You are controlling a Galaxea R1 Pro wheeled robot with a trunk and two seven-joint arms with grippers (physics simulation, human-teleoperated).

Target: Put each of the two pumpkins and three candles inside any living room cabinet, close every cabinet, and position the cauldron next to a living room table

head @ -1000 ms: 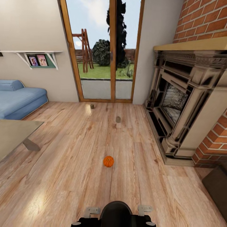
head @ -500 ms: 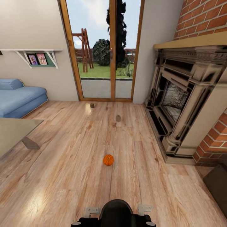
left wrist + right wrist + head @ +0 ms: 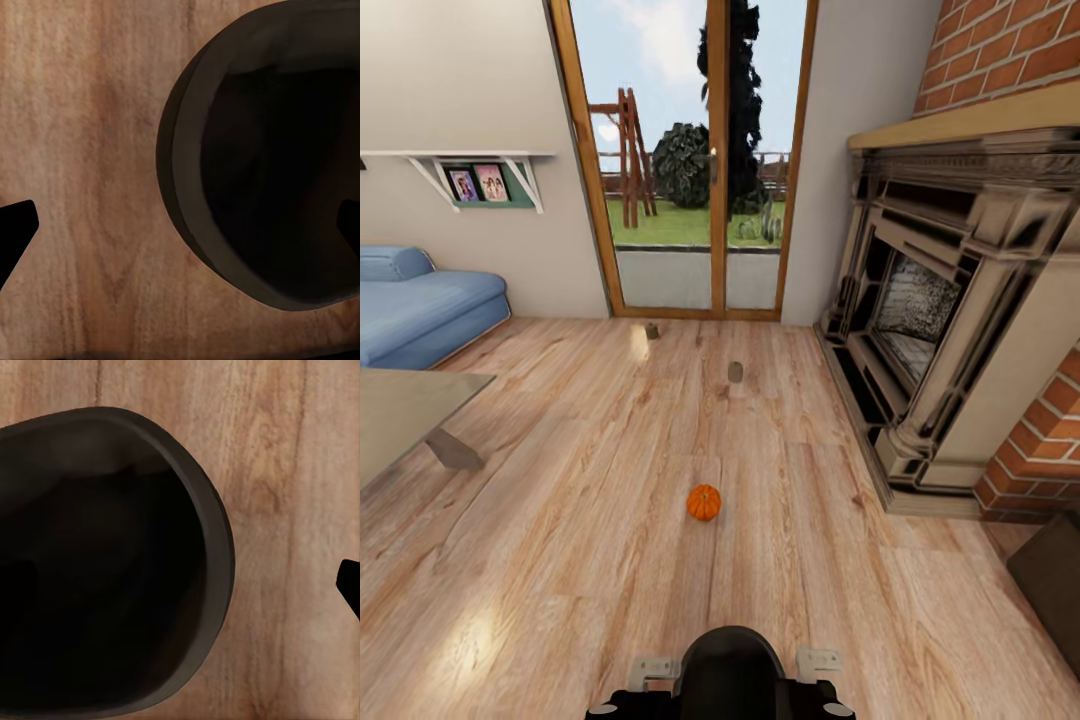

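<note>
Tool tips (image 3: 15, 229) are showing dark at the wrist views' edges (grip state unclear), risking rolling the pumpkin (image 3: 704, 502) across the floor (image 3: 560, 560) if driven into.

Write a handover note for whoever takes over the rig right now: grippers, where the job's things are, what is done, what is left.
Grippers: fingertips barely in the wrist views, state unclear; nothing visibly held.
Pumpkin sits on the wood floor just ahead of the base.
Two candles farther on: one mid-floor, one near the glass door.
Nothing stowed in these views.
Left: collect the items, fill and close a cabinet, place the cauldron.
</note>
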